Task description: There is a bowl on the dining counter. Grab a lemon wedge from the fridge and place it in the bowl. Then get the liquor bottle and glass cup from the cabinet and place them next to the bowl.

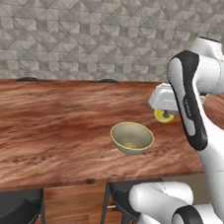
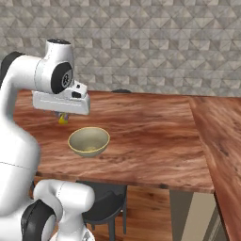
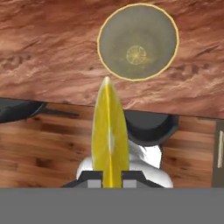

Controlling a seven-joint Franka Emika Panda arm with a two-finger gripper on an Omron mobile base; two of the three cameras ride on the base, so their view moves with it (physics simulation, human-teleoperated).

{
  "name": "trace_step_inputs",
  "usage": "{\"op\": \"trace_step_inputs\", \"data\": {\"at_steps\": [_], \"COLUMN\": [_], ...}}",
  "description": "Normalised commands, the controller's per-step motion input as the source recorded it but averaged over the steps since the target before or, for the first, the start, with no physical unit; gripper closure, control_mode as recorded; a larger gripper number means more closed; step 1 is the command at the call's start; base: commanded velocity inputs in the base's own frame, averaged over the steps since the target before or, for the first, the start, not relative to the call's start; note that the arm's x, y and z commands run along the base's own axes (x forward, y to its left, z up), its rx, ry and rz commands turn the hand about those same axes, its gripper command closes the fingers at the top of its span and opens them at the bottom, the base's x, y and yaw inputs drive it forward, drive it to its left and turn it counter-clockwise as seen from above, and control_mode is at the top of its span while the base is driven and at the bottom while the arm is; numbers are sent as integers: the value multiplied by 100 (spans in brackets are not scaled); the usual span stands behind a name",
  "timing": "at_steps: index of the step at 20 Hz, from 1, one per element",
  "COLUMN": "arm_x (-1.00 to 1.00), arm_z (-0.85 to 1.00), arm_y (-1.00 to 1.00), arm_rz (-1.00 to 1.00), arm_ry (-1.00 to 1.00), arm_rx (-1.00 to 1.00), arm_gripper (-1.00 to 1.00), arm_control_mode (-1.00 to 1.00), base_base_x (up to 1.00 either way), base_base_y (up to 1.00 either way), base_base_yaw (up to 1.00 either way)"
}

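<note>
A yellow lemon wedge [image 3: 109,140] stands edge-on between the fingertips of my gripper [image 3: 109,181], which is shut on it. From the base views the wedge [image 1: 164,116] [image 2: 62,119] hangs under the white hand, above the wooden dining counter [image 1: 53,121] and just beyond the bowl. The olive bowl [image 1: 131,137] [image 2: 89,140] with a yellow rim sits on the counter near its front edge; in the hand view the bowl [image 3: 138,41] lies ahead of the wedge tip. The gripper [image 1: 164,114] [image 2: 62,116] hovers beside the bowl, apart from it.
Dark stools [image 1: 5,208] [image 2: 106,204] stand under the counter's front edge. A grey tiled wall [image 1: 84,26] rises behind the counter. The counter turns a corner at the right [image 2: 219,141]. A wooden floor [image 3: 43,144] shows below.
</note>
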Motion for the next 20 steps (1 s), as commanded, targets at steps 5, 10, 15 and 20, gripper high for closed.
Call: {"op": "trace_step_inputs", "data": {"at_steps": [5, 10, 15, 20], "arm_x": [60, 57, 46, 48], "arm_z": [-58, -58, -54, -52], "arm_y": [0, 0, 0, 0], "arm_rz": [8, 5, 5, 5], "arm_ry": [1, -2, -11, -9], "arm_rx": [-9, -10, -6, -3], "arm_gripper": [100, 100, 100, 100], "arm_control_mode": [-100, -100, -100, -100], "base_base_x": [0, 0, 0, 0], "base_base_y": [0, 0, 0, 0], "base_base_yaw": [0, 0, 0, 0]}}
